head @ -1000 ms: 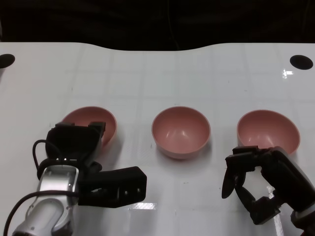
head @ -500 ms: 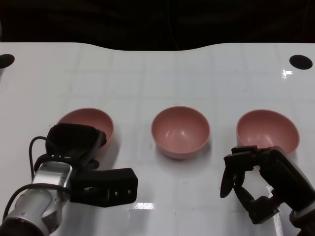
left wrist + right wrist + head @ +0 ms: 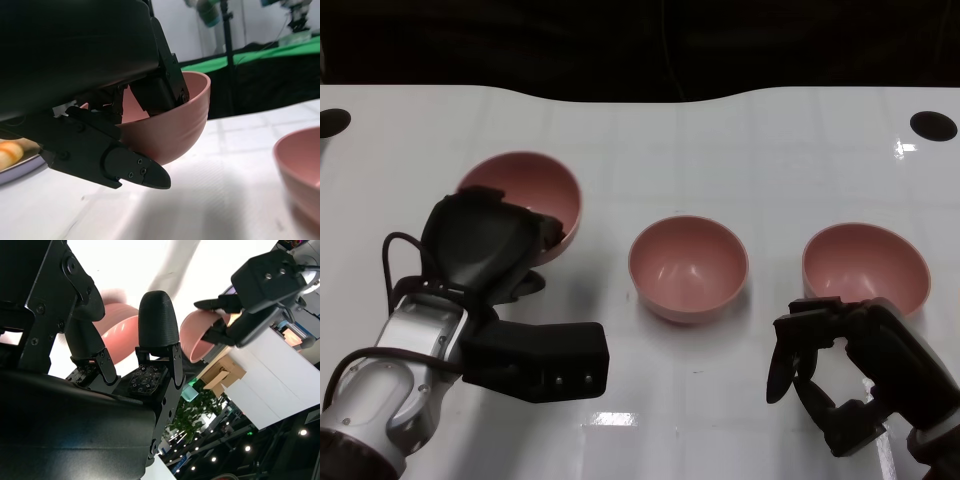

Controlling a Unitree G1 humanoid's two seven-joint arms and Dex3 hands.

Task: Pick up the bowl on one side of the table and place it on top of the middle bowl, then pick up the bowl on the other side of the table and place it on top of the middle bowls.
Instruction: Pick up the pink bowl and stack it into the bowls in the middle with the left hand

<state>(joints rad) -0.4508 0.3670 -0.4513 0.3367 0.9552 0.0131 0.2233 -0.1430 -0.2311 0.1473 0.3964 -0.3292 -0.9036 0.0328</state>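
Three pink bowls show in the head view. My left hand [image 3: 485, 245] grips the left bowl [image 3: 525, 195] by its near rim and holds it lifted and tilted above the table. In the left wrist view the same bowl [image 3: 172, 127] hangs clear of the table, with fingers inside and a thumb beneath it. The middle bowl [image 3: 688, 268] stands upright at the centre; its edge appears in the wrist view [image 3: 300, 170]. The right bowl [image 3: 865, 265] sits just beyond my right hand [image 3: 850, 370], which is closed, holding nothing.
The white table [image 3: 720, 150] has a curved far edge and dark round holes at the back left [image 3: 332, 122] and back right [image 3: 932, 125]. A plate with something orange [image 3: 12, 155] shows at the edge of the left wrist view.
My left hand closed on the left bowl's near rim and raised it off the table, tilting it. The right hand stayed where it was.
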